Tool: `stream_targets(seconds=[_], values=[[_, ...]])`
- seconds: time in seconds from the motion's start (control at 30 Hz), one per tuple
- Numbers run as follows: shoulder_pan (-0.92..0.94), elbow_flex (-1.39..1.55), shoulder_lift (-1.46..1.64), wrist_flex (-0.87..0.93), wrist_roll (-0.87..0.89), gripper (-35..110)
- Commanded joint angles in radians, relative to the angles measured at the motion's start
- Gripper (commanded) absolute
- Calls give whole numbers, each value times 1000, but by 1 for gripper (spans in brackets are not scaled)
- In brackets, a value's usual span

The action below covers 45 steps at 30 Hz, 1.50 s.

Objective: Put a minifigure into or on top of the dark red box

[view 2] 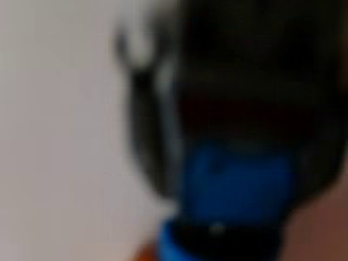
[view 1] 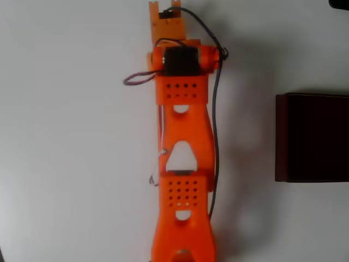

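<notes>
Overhead view, item one: my orange arm (view 1: 182,164), stretched from the bottom edge of the picture up toward the top edge, lying over a white table (view 1: 71,164). Black cable (view 1: 214,131) runs along the arm's right flank; a short reddish wire loop (view 1: 136,79) sticks out on its left near the black motor block (view 1: 180,60). Item two: the dark red box (view 1: 312,137), resting on the table to the right of my arm, apart from it, its right side cut by the picture edge; maroon wall along its left side, very dark inside. My arm's far end lies above and left of the box, near the top edge. Item three, wrist view, heavily blurred: the minifigure (view 2: 234,185), read as a bright blue rounded patch right in front of the lens, with a dark mass above and around it and a second blue edge below it. Pale table surface fills the left of that picture. Whether my gripper is pinching the minifigure or spread I cannot tell; the blur hides it. Whether the minifigure touches the table I also cannot tell.
</notes>
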Motion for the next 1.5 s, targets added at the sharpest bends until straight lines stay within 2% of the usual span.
stream_targets(seconds=[0.0,0.47,0.87,1.1,1.37,1.47], values=[[-14,-77,-14,26,41,22],[-83,-95,-5,17,115,21],[-54,-95,-44,-101,-6,20],[-40,-95,-69,-109,-20,0],[-46,-95,-74,-124,-28,0],[-48,-95,-20,-75,-69,0]])
